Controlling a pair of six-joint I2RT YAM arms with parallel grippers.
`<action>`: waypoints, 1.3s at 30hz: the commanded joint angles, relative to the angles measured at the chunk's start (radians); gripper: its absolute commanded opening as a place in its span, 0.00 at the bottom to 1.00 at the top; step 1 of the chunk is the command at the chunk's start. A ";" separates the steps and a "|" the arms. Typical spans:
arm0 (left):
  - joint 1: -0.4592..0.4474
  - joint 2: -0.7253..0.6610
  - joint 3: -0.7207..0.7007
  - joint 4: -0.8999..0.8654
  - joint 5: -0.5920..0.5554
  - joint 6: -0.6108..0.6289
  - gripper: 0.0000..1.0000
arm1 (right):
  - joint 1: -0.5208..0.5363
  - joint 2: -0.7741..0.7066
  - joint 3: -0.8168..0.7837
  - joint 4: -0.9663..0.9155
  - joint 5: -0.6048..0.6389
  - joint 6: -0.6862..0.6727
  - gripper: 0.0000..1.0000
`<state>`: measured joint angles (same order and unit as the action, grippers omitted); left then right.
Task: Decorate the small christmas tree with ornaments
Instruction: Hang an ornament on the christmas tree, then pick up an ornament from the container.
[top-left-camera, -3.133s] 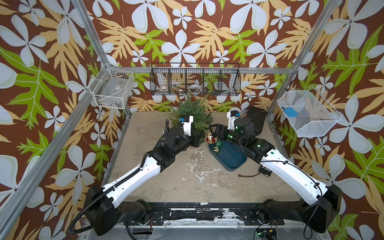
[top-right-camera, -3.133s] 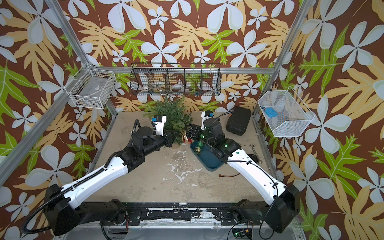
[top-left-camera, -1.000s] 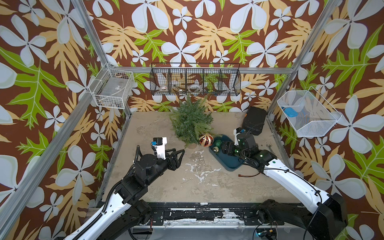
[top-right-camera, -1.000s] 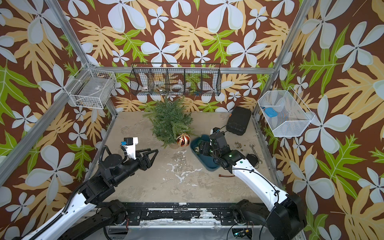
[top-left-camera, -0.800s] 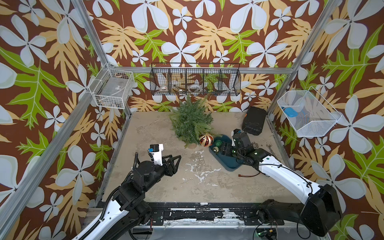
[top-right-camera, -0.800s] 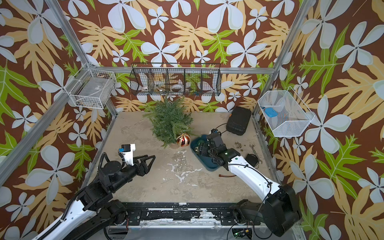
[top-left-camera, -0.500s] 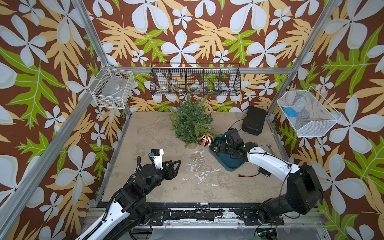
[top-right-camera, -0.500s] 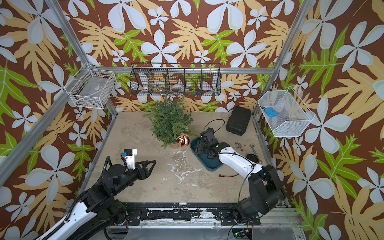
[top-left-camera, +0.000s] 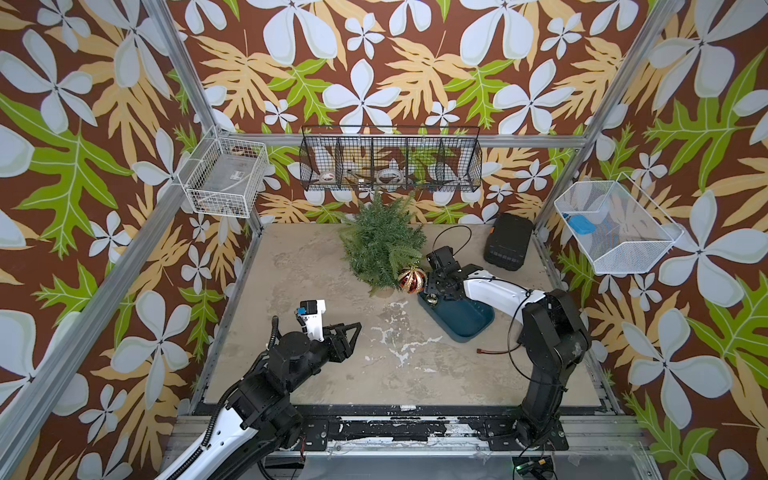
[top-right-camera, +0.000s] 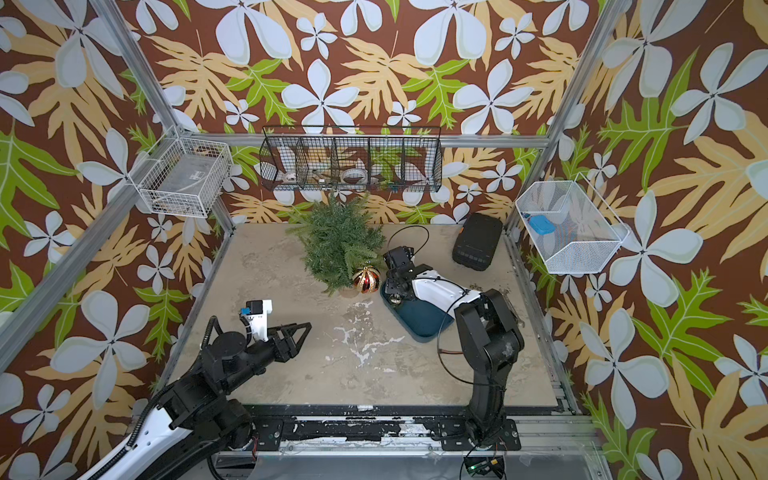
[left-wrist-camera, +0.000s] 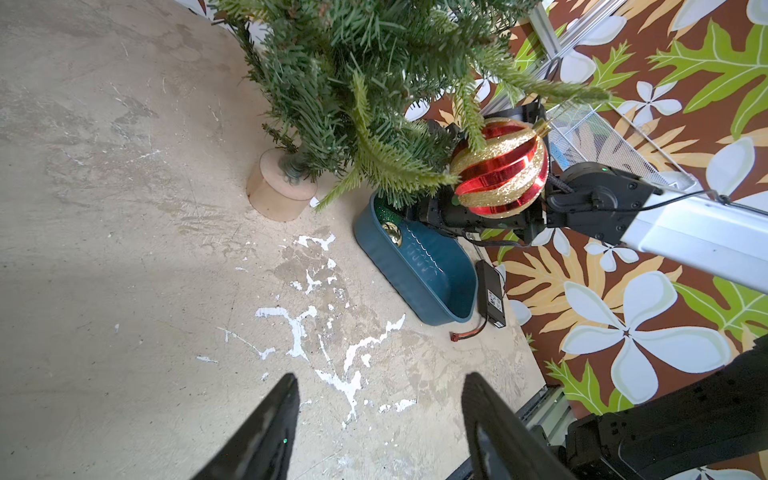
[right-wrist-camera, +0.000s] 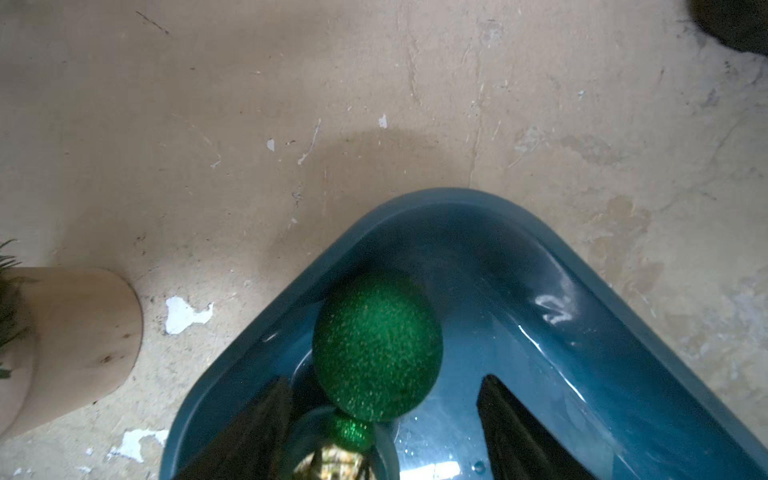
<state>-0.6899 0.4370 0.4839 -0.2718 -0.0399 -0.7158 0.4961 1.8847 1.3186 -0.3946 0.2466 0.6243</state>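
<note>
Right jaws sank into tray (right-wrist-camera: 453, 197), flanking green ball (right-wrist-camera: 376, 345), striped bauble (top-left-camera: 412, 279) just beside.

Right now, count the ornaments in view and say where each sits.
3. The red-and-gold striped ornament hangs from a low branch of the small christmas tree; the green glitter ball and the small gold ball lie in the blue tub. More may hide among the branches.
</note>
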 joint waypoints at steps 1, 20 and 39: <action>0.001 0.002 -0.002 -0.001 0.001 -0.008 0.65 | -0.002 0.022 0.025 -0.035 0.054 0.003 0.74; 0.002 0.040 -0.009 0.037 0.015 -0.013 0.65 | -0.050 0.021 -0.027 -0.019 0.064 -0.002 0.73; 0.002 0.061 0.000 0.049 0.027 -0.013 0.64 | -0.050 0.041 -0.036 -0.013 0.036 0.007 0.72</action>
<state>-0.6899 0.4931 0.4759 -0.2424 -0.0208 -0.7269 0.4454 1.9259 1.2827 -0.4046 0.2836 0.6250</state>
